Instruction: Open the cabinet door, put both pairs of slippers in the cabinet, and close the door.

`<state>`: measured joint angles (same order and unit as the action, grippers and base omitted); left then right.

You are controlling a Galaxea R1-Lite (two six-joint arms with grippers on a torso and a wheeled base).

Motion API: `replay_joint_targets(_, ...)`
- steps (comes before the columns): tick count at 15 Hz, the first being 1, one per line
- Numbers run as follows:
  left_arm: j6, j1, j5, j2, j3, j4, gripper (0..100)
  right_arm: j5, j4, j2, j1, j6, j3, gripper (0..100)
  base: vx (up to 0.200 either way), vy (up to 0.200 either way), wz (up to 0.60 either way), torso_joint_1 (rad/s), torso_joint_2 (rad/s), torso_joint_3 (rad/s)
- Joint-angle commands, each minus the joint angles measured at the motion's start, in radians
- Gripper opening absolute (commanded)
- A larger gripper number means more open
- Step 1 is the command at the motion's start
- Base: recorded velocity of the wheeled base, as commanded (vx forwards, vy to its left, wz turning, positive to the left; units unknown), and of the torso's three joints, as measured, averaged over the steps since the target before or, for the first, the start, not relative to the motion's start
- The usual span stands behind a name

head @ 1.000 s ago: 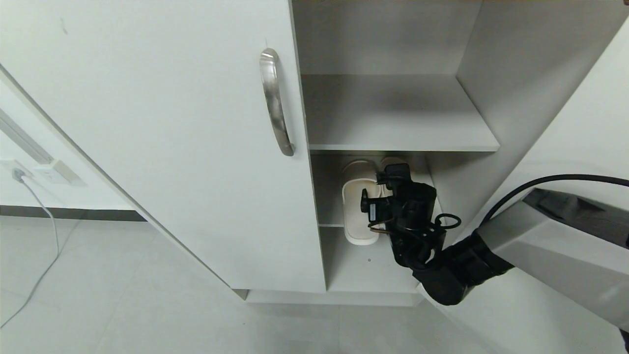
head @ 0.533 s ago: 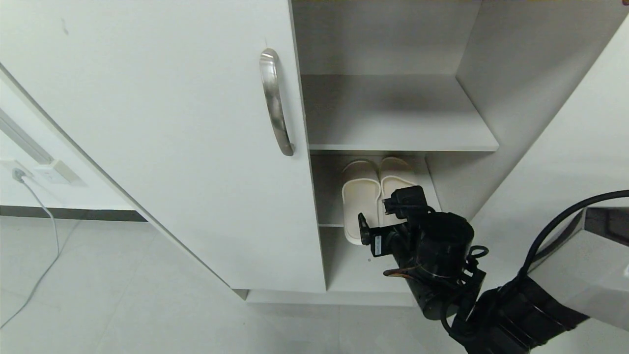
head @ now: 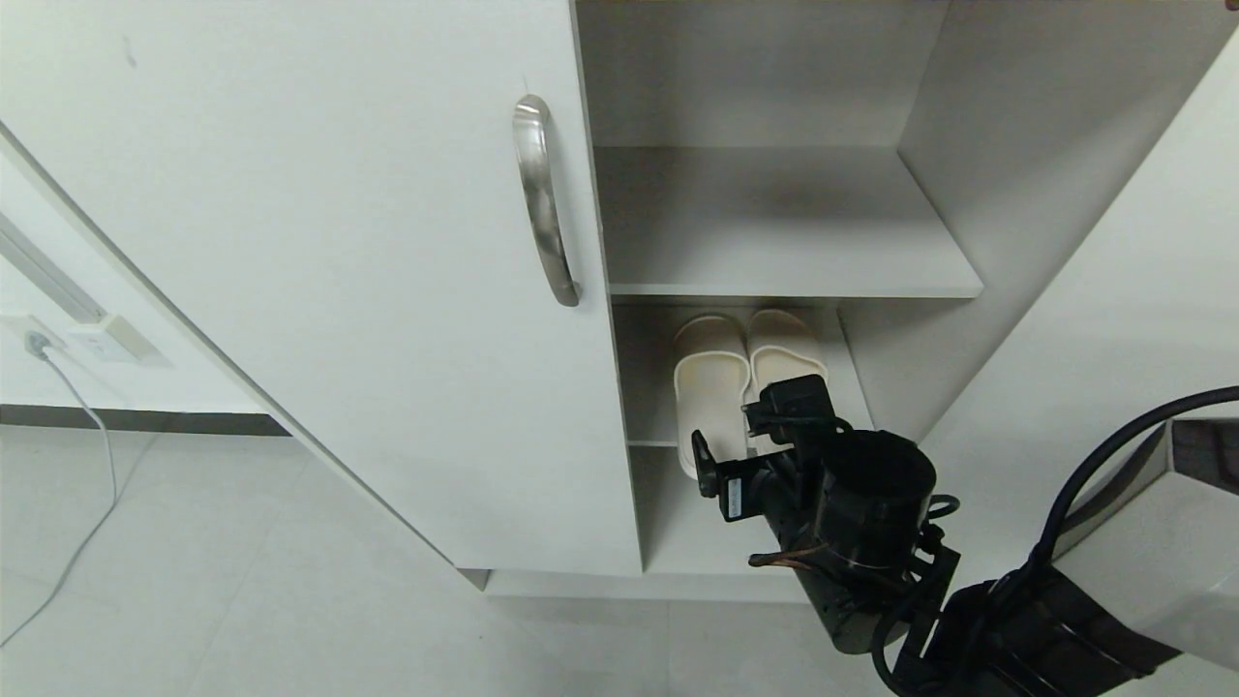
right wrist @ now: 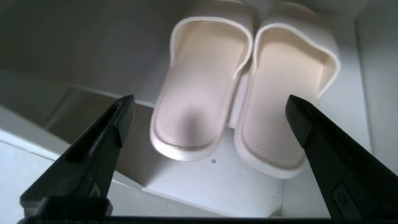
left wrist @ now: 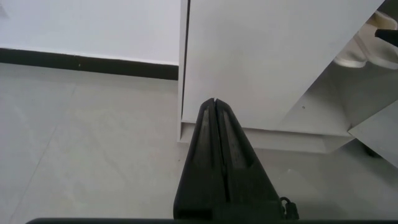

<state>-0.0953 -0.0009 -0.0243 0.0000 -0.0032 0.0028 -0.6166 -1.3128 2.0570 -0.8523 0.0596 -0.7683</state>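
A pair of cream slippers (head: 733, 378) lies side by side on the cabinet's low shelf (head: 644, 387), heels over the shelf's front edge. My right gripper (head: 745, 431) hangs open just in front of those heels, with nothing between its fingers. In the right wrist view the slippers (right wrist: 205, 93) lie between and beyond that gripper (right wrist: 211, 107). The left gripper (left wrist: 214, 102) is shut on nothing, low over the floor, pointing at the closed left door (left wrist: 273, 56). Both slippers show past that door's edge.
The closed left door carries a metal handle (head: 542, 198). The open right door (head: 1113, 319) stands beside my right arm. An upper shelf (head: 774, 223) sits above the slippers. A wall socket with a cable (head: 39, 344) is at the far left, over tiled floor (head: 290, 620).
My right gripper has drawn back out of the cabinet, away from the slippers, which stay on the shelf. More of the right slipper shows now.
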Motion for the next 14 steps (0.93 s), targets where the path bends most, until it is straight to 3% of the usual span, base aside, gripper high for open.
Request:
replay_joint_targets(1,0.0,-0.001,0.0,0.002,0.0,0.0,0,0.0,0.0,0.012,-0.002,0.0,-0.002,100,-0.2,0.0,0.0,0.007,0.01,0.002)
replay_joint_targets(5,-0.001,-0.001,0.0,0.002,0.0,0.0,0,0.001,0.0,0.012,-0.002,0.0,0.006,100,-0.2,0.0,0.0,0.0,0.0,0.001)
replay_joint_targets(14,0.003,-0.001,-0.002,0.002,0.0,0.0,0,-0.002,-0.04,0.029,-0.002,0.002,0.021,100,0.0,0.0,0.0,0.0,0.0,0.0)
